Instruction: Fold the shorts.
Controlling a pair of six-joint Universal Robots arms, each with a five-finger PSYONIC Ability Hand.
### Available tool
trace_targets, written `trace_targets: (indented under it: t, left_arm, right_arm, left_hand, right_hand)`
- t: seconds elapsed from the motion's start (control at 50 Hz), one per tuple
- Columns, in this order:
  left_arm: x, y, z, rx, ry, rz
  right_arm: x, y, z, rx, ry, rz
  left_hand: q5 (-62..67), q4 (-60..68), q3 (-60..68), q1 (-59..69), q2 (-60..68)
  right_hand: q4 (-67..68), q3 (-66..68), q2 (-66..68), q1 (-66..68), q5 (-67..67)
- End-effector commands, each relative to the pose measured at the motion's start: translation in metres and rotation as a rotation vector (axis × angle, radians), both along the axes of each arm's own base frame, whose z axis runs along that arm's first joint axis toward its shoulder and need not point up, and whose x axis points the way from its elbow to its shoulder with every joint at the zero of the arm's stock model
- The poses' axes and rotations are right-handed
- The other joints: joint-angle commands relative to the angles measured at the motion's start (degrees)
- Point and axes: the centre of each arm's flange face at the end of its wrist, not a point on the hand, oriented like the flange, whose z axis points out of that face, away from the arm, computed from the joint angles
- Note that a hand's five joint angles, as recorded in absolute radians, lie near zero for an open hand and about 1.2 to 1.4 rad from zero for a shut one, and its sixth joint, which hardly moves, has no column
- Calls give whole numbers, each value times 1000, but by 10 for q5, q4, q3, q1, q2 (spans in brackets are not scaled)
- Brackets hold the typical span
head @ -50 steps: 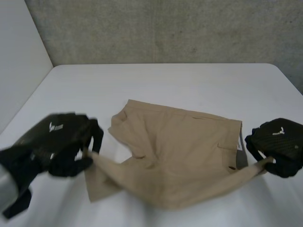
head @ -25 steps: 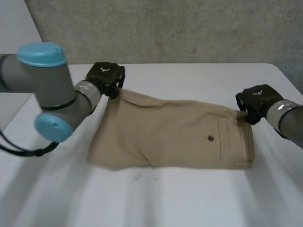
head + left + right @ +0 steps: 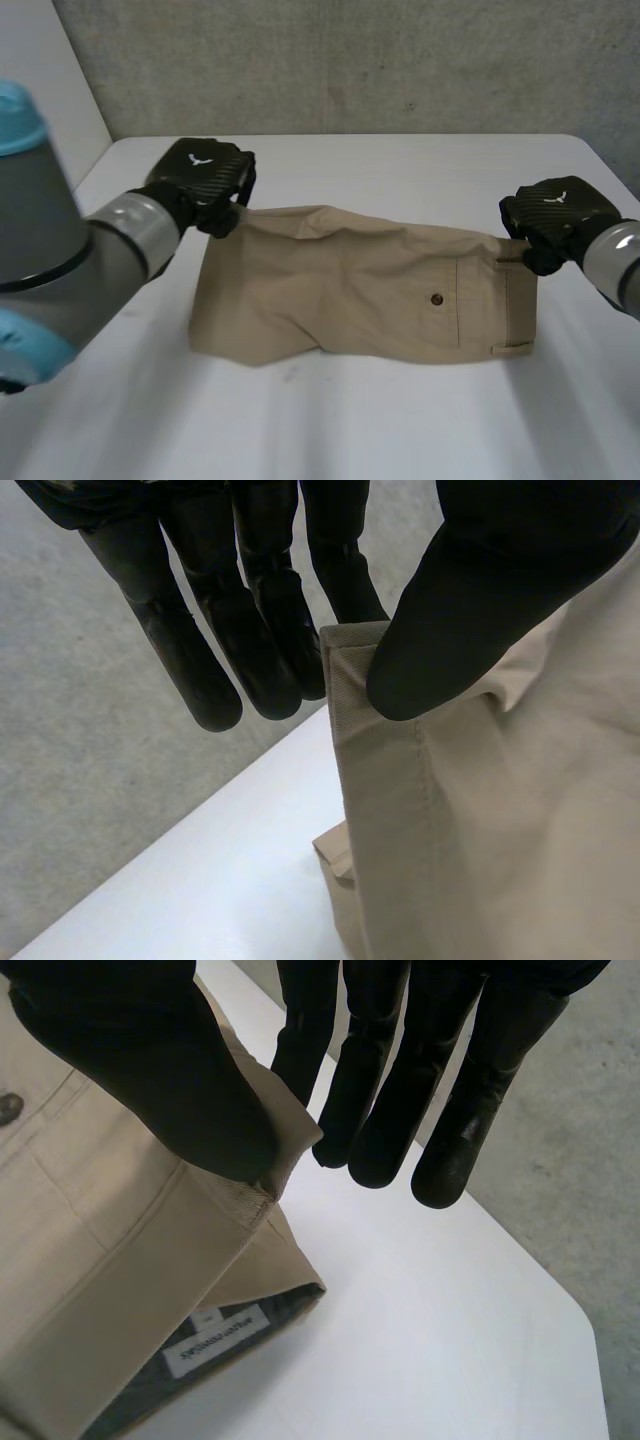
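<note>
Smooth white table (image 3: 400, 430), rumpled tan twill shorts (image 3: 350, 290)

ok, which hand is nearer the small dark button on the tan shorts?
Right. The right hand pinches the waistband corner of the tan fabric shorts, near the small dark button; the left hand pinches the opposite leg corner.
</note>
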Motion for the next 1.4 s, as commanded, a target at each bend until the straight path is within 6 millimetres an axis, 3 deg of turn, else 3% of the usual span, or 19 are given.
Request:
trace_targets:
  t: [0.02,0.12,0.24,0.3,0.42,0.66,0.88,0.9,0.94,0.96,0.98,1.04,1.14,1.2,1.4]
  left_arm:
    - [12,11,10,-14,6,18]
    - [13,18,6,14,-10,11]
    - [13,8,9,-12,4,22]
    - [6,-8,4,-31,6,24]
    - [-12,-50,-8,-67,22,32]
    - [-60,-123,-64,-154,62,8]
    - [-73,-152,-125,-222,14,7]
    - [-74,-154,-128,-251,8,4]
    - [-75,-155,-127,-279,10,4]
    - [-75,-155,-128,-286,8,4]
    - [-76,-152,-131,-286,7,3]
    - [-80,-144,-131,-278,17,-14]
    - [-80,-123,-84,-344,59,-28]
    - [-77,-113,-75,-347,66,-32]
    - [-51,-61,-69,-208,73,-34]
  right_arm:
    - [-6,12,11,8,-15,26]
    - [-8,22,14,9,-16,26]
    - [-10,17,18,-16,-21,20]
    - [-10,7,21,-28,-21,12]
    - [-5,-25,0,14,-13,6]
    - [-6,-99,-40,-66,8,-125]
    - [17,-122,-71,-221,-21,-104]
    - [19,-124,-77,-226,-25,-100]
    - [19,-126,-81,-227,-27,-102]
    - [19,-126,-82,-228,-29,-103]
    - [23,-123,-84,-222,-36,-95]
    - [26,-119,-80,-222,-46,-88]
    - [19,-102,-40,-276,-87,-100]
    - [16,-86,-22,-291,-112,-102]
    - [3,-34,-23,-166,-106,-113]
  left_hand:
    - [148,113,118,163,113]
    - [148,113,118,163,113]
    - [148,113,118,163,113]
    - [148,113,118,163,113]
    - [148,113,118,163,113]
    - [148,113,118,163,113]
    - [148,113,118,163,113]
    - [24,-12,-7,38,-12]
    - [-262,-298,-293,-248,-297]
    - [-393,-429,-424,-379,-429]
    - [-551,-587,-582,-537,-586]
    - [-552,-587,-582,-537,-587]
    - [-552,-587,-582,-537,-587]
    - [-552,-587,-582,-537,-587]
    - [-552,-587,-582,-537,-587]
  right_hand:
    - [118,122,128,244,129]
    - [118,122,128,244,129]
    - [118,122,128,244,129]
    - [118,122,128,244,129]
    - [118,122,128,244,129]
    - [118,122,128,244,129]
    - [118,122,128,244,129]
    - [33,38,44,159,45]
    - [-381,-376,-370,-255,-369]
    - [-530,-525,-519,-404,-518]
    - [-582,-578,-572,-456,-571]
    - [-582,-578,-572,-456,-571]
    - [-582,-578,-572,-456,-571]
    - [-582,-578,-572,-456,-571]
    - [-582,-578,-572,-456,-571]
